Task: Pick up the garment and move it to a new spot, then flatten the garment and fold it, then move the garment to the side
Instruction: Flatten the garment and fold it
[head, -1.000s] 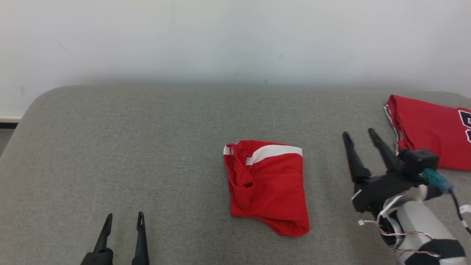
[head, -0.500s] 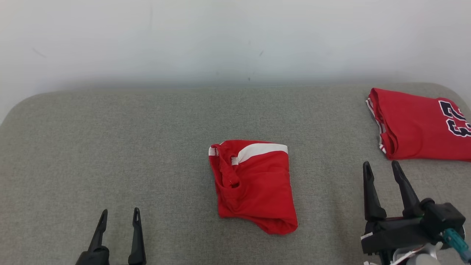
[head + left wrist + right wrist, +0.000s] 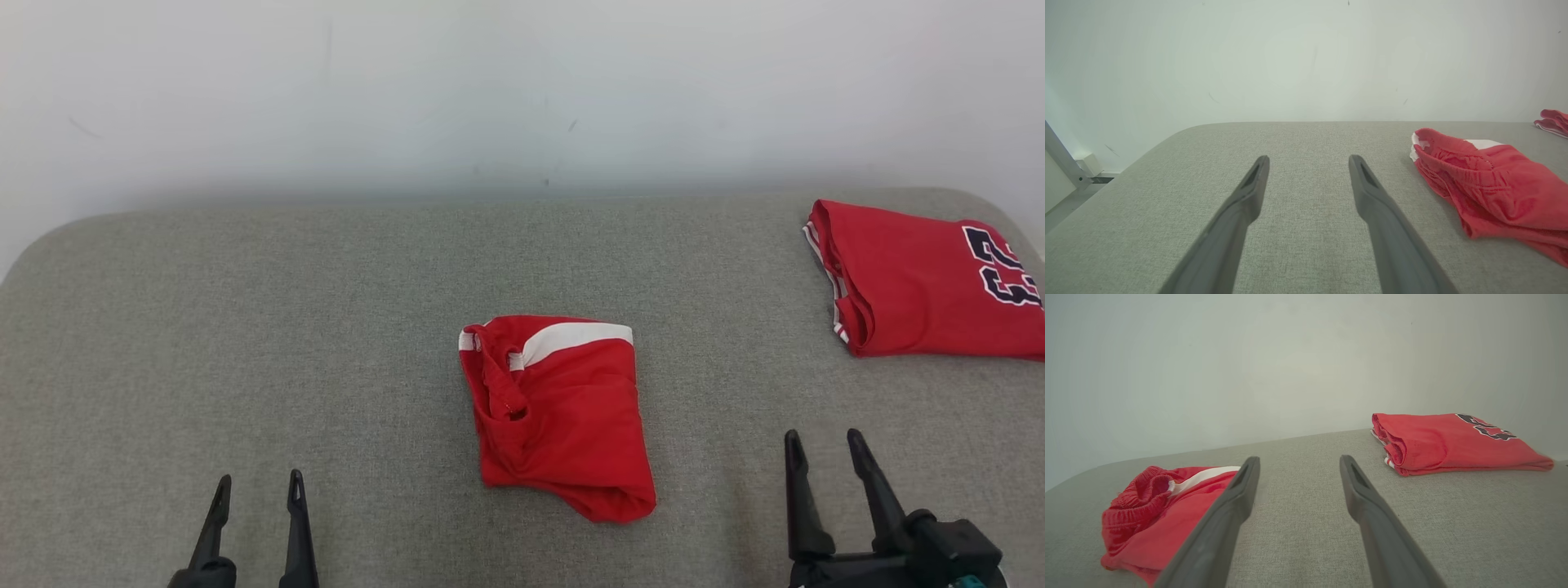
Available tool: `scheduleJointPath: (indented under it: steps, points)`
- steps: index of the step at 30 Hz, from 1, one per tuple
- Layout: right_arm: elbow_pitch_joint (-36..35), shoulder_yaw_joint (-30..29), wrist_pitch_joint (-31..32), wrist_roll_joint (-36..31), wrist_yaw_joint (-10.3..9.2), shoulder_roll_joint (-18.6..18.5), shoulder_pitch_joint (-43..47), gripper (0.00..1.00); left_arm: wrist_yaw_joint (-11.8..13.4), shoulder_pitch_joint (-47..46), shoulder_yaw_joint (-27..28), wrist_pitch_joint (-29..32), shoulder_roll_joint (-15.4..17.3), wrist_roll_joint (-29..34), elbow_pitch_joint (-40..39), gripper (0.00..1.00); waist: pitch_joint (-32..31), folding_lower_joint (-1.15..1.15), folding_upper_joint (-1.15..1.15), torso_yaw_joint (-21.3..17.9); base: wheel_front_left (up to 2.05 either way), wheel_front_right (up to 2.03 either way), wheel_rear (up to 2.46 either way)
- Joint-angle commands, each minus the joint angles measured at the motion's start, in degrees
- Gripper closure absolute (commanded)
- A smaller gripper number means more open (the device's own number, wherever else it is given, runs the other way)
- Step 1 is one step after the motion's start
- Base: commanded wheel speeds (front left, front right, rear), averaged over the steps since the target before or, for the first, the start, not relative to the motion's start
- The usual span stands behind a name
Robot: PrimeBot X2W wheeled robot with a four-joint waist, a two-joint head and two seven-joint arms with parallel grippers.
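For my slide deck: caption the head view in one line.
Bunched red shorts lie centre, folded red jersey far right; left gripper and right gripper open.

2 red garments: shorts [image 3: 563, 416], jersey [image 3: 914, 282]; 2 tools: left tool [image 3: 259, 478], right tool [image 3: 822, 436]; 1 grey surface [image 3: 245, 327]

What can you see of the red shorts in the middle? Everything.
The red shorts look like thin knit fabric, folded into a rough, rumpled rectangle lying flat near the middle of the grey fabric surface. A gathered elastic waistband bunches along their left edge; a white stripe crosses the far edge. Only the surface touches them.
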Motion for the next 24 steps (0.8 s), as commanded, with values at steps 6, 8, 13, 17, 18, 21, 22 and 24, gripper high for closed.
scheduleJointPath:
  steps: [6,8,13,17,18,21,22,24]
  points:
    - [0.73,1.08,-0.02,-0.78,-0.15,0.28,0.85,0.00,-0.89,1.88,0.06,-0.11,-0.07,0.12,-1.68,0.00,-0.21,0.00,0.00,0.04,0.00,0.00,0.00]
    - [1.04,1.37,-0.02,-0.76,-0.16,0.29,0.89,0.00,-1.29,2.31,0.11,-0.11,-0.06,0.44,-2.04,0.00,-0.27,0.00,0.00,0.22,0.00,0.00,0.00]
    - [1.90,1.96,-0.02,-0.81,-0.16,0.30,1.05,0.00,-1.51,2.69,0.11,-0.11,-0.06,0.65,-2.65,0.00,-0.46,0.00,0.00,0.87,0.00,0.00,0.00]
    - [2.34,2.15,-0.03,-0.78,-0.16,0.30,1.13,0.00,-1.59,3.08,0.18,-0.11,-0.06,0.64,-2.80,0.00,-0.56,0.00,0.00,1.19,0.00,0.00,0.00]
    - [2.42,2.16,-0.03,-0.74,-0.16,0.30,1.08,0.00,-1.58,3.11,0.19,-0.11,-0.06,0.61,-2.78,0.00,-0.56,0.00,0.00,1.23,0.00,0.00,0.00]
    - [2.61,2.25,-0.03,-0.63,-0.16,0.31,0.97,0.00,-1.59,3.15,0.24,-0.11,-0.06,0.65,-2.75,0.00,-0.54,0.00,0.00,1.27,0.00,0.00,0.00]
    - [2.68,2.25,-0.03,-0.60,-0.16,0.31,0.95,0.00,-1.61,3.15,0.26,-0.11,-0.06,0.64,-2.70,0.00,-0.52,0.00,0.00,1.27,0.00,0.00,0.00]
    - [2.75,2.28,-0.03,-0.58,-0.16,0.31,0.95,0.00,-1.62,3.15,0.30,-0.11,-0.06,0.65,-2.66,0.00,-0.53,0.00,0.00,1.25,0.00,0.00,0.00]
